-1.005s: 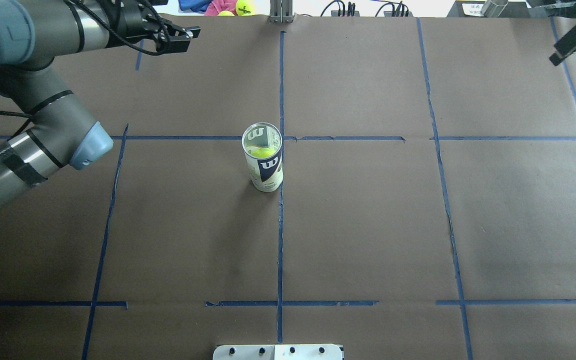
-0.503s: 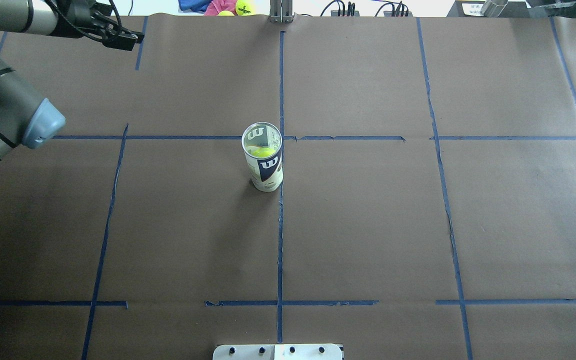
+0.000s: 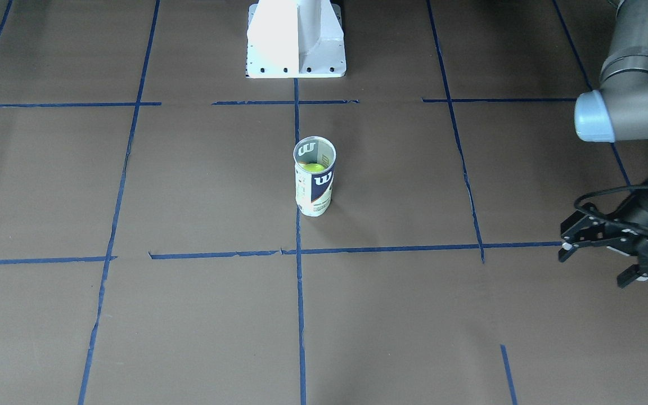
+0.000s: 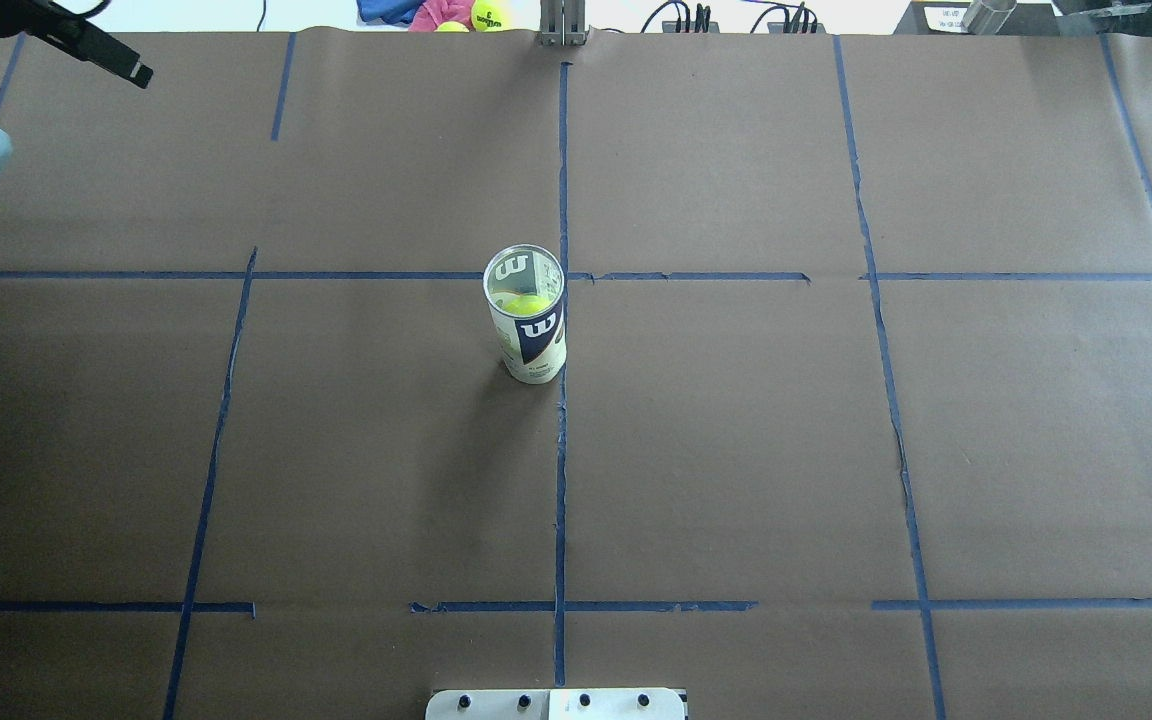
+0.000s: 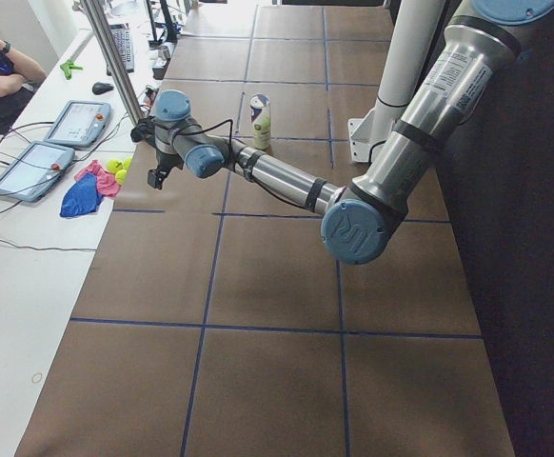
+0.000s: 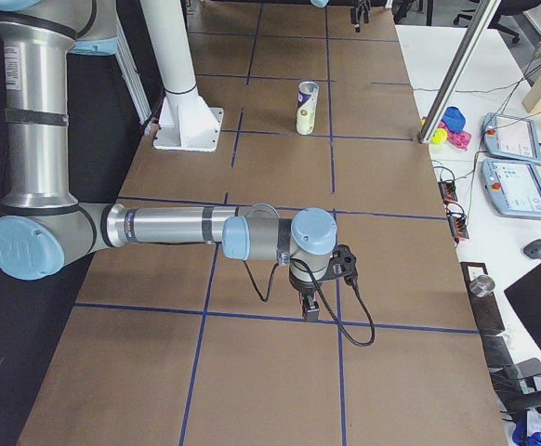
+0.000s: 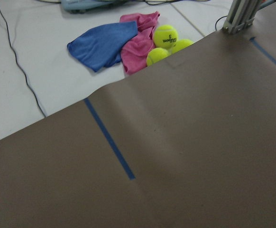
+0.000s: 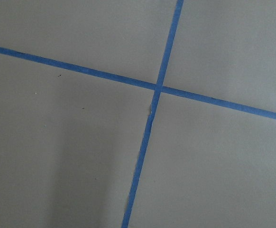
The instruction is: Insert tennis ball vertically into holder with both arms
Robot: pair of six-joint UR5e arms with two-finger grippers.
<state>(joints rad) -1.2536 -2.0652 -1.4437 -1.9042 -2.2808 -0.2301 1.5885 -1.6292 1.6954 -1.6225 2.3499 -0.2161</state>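
Note:
The holder [image 4: 526,335], a clear tube with a white and navy "W" label, stands upright at the table's middle, also in the front view [image 3: 314,188]. A yellow-green tennis ball [image 4: 524,304] sits inside it, below the rim. My left gripper [image 3: 597,264] is open and empty, far off at the table's far left corner; one of its fingers [image 4: 121,62] shows at the overhead view's top left. My right gripper [image 6: 310,305] shows only in the exterior right view, low over the paper and far from the holder; I cannot tell if it is open or shut.
Spare tennis balls [image 7: 165,35], a blue cloth [image 7: 102,45] and a pink cloth [image 7: 138,42] lie beyond the paper's far edge. A metal post [image 4: 563,25] stands at the far middle edge. The white pedestal base [image 3: 296,39] is on the robot's side.
My left arm has swung left, away from the holder, toward the far left corner. My right gripper has left the overhead view at the top right. The holder and ball have not moved.

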